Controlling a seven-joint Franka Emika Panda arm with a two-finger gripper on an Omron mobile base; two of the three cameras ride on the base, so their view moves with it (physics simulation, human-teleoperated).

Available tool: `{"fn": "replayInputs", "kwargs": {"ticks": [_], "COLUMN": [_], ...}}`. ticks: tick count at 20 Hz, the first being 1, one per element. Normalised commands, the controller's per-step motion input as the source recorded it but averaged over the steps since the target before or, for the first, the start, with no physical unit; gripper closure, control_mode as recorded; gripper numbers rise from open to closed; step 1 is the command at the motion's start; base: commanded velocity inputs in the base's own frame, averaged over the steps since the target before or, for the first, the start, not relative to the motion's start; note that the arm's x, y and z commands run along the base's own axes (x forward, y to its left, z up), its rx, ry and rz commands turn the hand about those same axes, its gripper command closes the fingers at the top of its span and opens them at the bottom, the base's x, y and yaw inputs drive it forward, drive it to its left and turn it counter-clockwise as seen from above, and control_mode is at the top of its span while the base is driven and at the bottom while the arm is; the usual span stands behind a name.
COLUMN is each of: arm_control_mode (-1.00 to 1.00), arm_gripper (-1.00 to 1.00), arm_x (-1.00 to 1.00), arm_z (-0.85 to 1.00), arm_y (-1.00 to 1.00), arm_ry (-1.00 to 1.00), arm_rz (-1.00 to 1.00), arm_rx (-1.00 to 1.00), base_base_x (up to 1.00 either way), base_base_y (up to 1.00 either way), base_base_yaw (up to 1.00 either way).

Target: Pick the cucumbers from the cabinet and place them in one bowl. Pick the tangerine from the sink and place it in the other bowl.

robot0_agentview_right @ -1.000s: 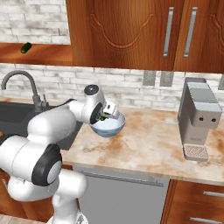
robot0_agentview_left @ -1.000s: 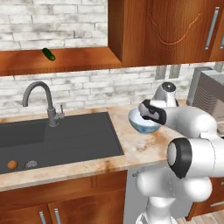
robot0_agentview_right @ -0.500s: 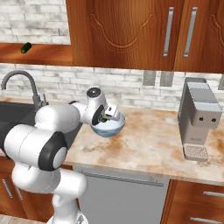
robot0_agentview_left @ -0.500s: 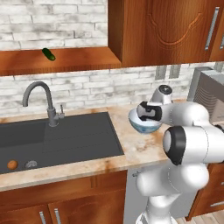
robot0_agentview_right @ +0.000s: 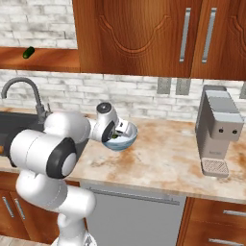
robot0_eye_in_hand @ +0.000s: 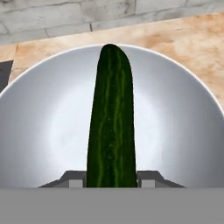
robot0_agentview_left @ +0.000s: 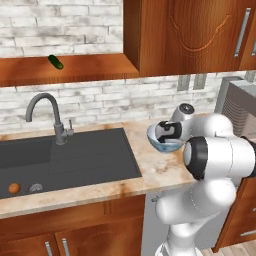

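My gripper (robot0_eye_in_hand: 111, 179) is shut on a dark green cucumber (robot0_eye_in_hand: 111, 122) and holds it inside the pale blue bowl (robot0_eye_in_hand: 43, 122), just above its whitish bottom. That bowl (robot0_agentview_left: 161, 145) stands on the counter right of the sink (robot0_agentview_left: 75, 155), with the gripper (robot0_agentview_left: 167, 132) dipped into it; from the right the bowl (robot0_agentview_right: 124, 142) and gripper (robot0_agentview_right: 116, 132) look the same. A second cucumber (robot0_agentview_left: 55, 62) lies on the cabinet's open shelf (robot0_agentview_left: 85, 67). The tangerine (robot0_agentview_left: 14, 188) rests in the basin beside the drain. The grey-green bowl is out of view.
The curved grey tap (robot0_agentview_left: 47, 112) rises behind the sink. A grey coffee machine (robot0_agentview_right: 218, 134) stands at the right of the counter. Closed carved cabinet doors (robot0_agentview_right: 144, 33) hang above the bowl. Bare marble counter (robot0_agentview_right: 163, 158) stretches between bowl and machine.
The arm's elbow has swung up and over while the hand stayed at the pale blue bowl, still shut on the cucumber. Nothing else has moved.
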Motion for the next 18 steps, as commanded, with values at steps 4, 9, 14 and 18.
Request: {"fn": "replayInputs", "kwargs": {"ticks": [4, 9, 14, 18], "arm_control_mode": [-1.00, -1.00, -1.00, -1.00], "arm_gripper": [1.00, 1.00, 1.00, -1.00], "arm_x": [0.30, 0.13, -0.15, -0.09], "arm_z": [0.00, -0.03, -0.01, 0.00], "arm_y": [0.00, 0.00, 0.00, 0.00], "arm_ry": [0.00, 0.00, 0.00, 0.00], "arm_rz": [0.00, 0.00, 0.00, 0.00], "arm_rx": [0.00, 0.00, 0.00, 0.00], "base_base_x": [0.00, 0.00, 0.00, 0.00], "base_base_y": [0.00, 0.00, 0.00, 0.00], "base_base_yaw": [0.00, 0.00, 0.00, 0.00]}}
